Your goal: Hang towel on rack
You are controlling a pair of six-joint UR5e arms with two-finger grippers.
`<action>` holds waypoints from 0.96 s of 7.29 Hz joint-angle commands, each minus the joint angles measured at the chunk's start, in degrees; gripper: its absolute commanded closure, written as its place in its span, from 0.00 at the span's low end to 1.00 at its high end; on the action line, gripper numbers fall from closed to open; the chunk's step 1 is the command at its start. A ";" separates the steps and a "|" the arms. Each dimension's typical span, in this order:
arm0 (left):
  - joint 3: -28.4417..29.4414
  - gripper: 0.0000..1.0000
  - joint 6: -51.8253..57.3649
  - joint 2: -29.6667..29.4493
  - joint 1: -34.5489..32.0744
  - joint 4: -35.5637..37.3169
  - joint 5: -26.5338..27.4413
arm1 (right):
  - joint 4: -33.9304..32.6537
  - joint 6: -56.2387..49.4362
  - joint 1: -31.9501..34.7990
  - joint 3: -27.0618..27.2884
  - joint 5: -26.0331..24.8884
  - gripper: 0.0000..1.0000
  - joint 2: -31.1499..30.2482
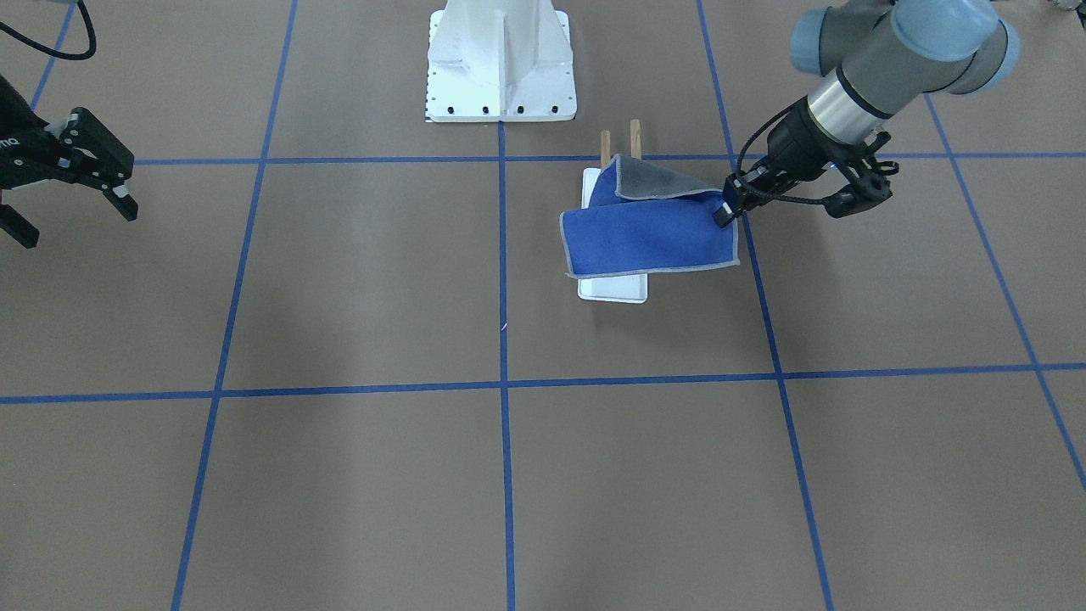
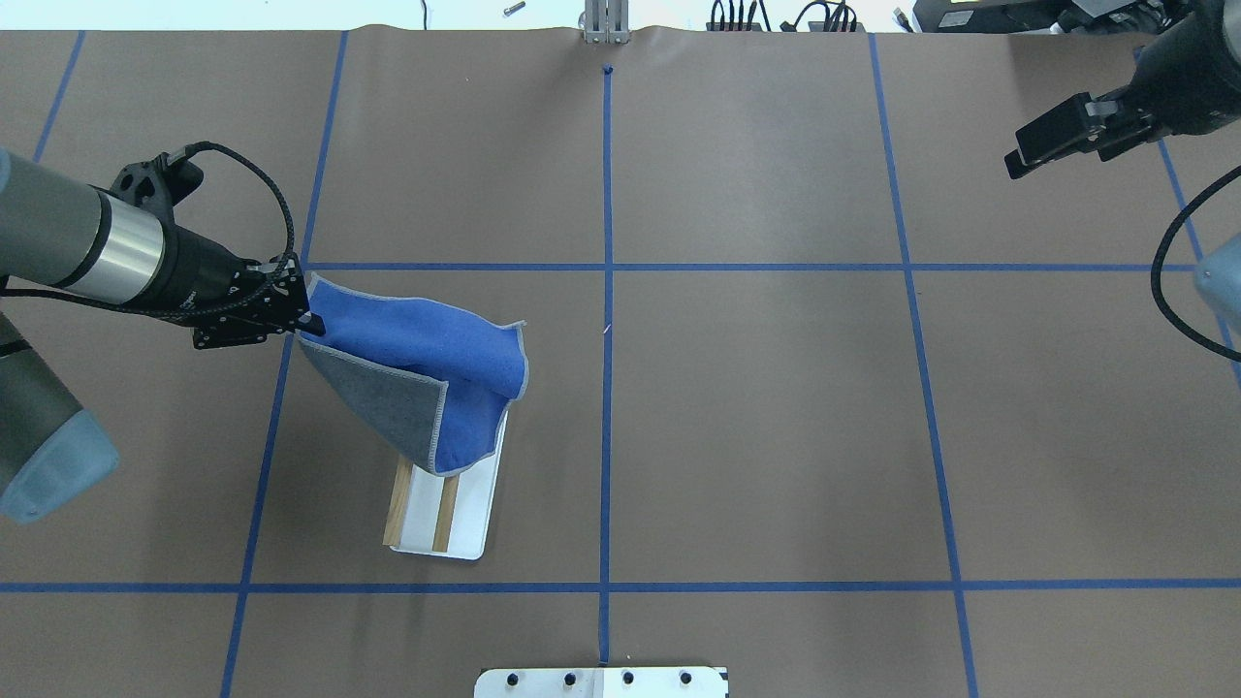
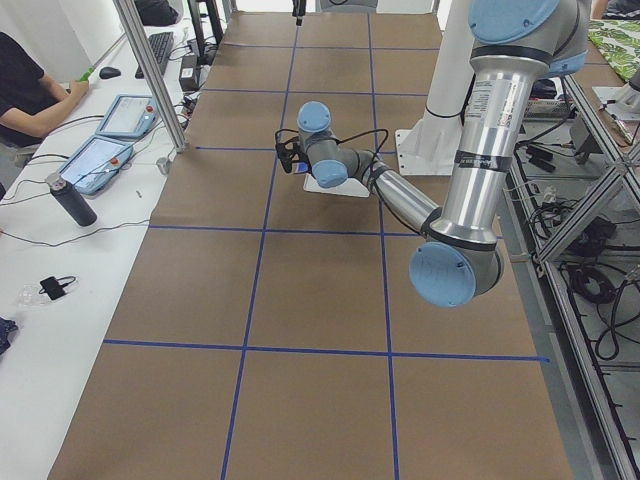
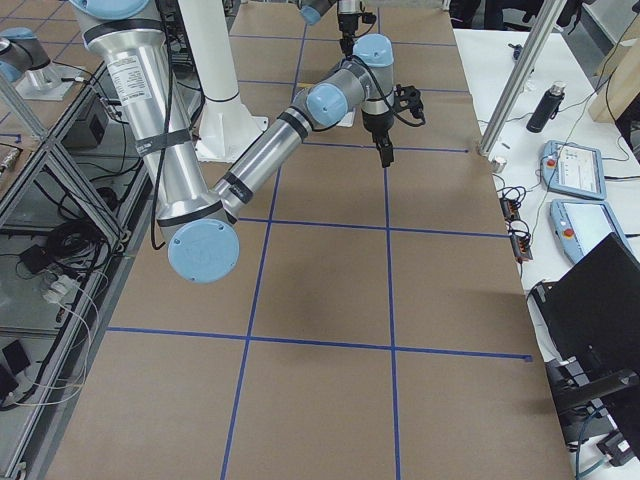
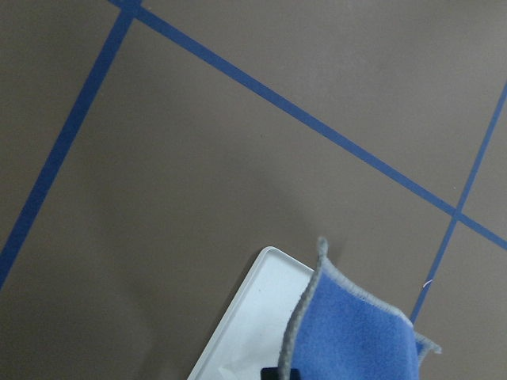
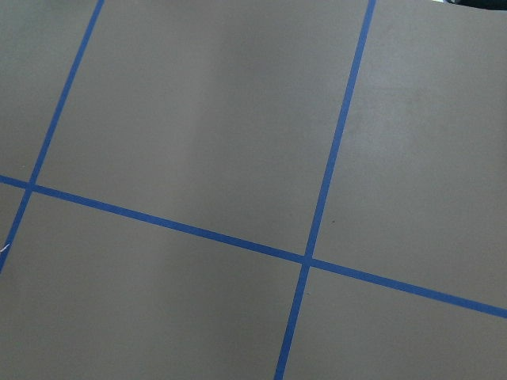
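Observation:
The towel (image 2: 427,373), blue with a grey underside, is draped over the far end of the rack (image 2: 467,519). It covers part of the two wooden dowels (image 2: 397,504) and the white base. My left gripper (image 2: 302,325) is shut on one towel corner and holds it up to the rack's left. In the front view the same gripper (image 1: 725,208) pinches the towel (image 1: 649,233), and the dowel ends (image 1: 635,136) stick out behind it. The left wrist view shows the towel edge (image 5: 356,332) over the base (image 5: 253,317). My right gripper (image 1: 72,216) is open and empty, far from the rack.
A large white bolted pedestal mount (image 1: 501,68) stands at the robot's side of the table, close behind the rack. Blue tape lines (image 2: 607,291) divide the brown table surface into squares. Operators' desks with tablets (image 3: 100,160) lie beyond the far edge.

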 commanded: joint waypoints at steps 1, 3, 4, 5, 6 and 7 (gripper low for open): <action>0.41 0.01 2.54 0.42 -0.20 0.05 0.40 | 0.00 0.00 0.12 -0.30 0.11 0.00 0.09; -0.12 0.02 2.64 0.51 -0.64 -0.04 0.40 | 0.00 -0.61 1.00 -0.56 0.55 0.00 0.09; -0.12 0.02 2.81 0.51 -2.12 0.05 -0.21 | 0.00 -1.92 2.05 -1.35 1.77 0.00 0.09; -0.03 0.02 2.90 0.51 -3.79 0.05 -0.48 | 0.00 -3.41 3.19 -2.23 2.39 0.00 0.01; 0.23 0.02 5.08 0.51 -5.46 0.31 -0.65 | -0.09 -5.26 4.59 -3.45 3.62 0.00 -0.08; 0.49 0.02 15.63 1.55 -10.35 1.10 -3.96 | -0.61 -10.58 8.43 -6.08 5.54 0.00 -0.52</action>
